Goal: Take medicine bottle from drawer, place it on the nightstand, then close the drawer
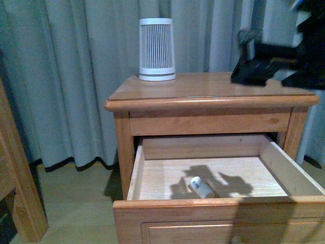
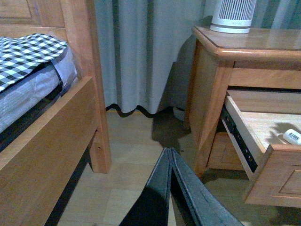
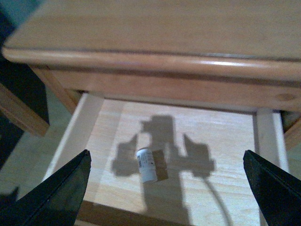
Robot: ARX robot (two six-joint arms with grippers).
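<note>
Right gripper: mine, spread wide, empty, above the open drawer.
Left gripper: mine, pressed together, empty, low beside the bed frame.
Medicine bottle: lying sideways on drawer floor, inside my shadow.
Nightstand: ribbed white device on top, rear left.

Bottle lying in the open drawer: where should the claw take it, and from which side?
Mid-body of the medicine bottle, from straight above. It lies on its side on the drawer floor, clear of the walls, so close across its long axis.
</note>
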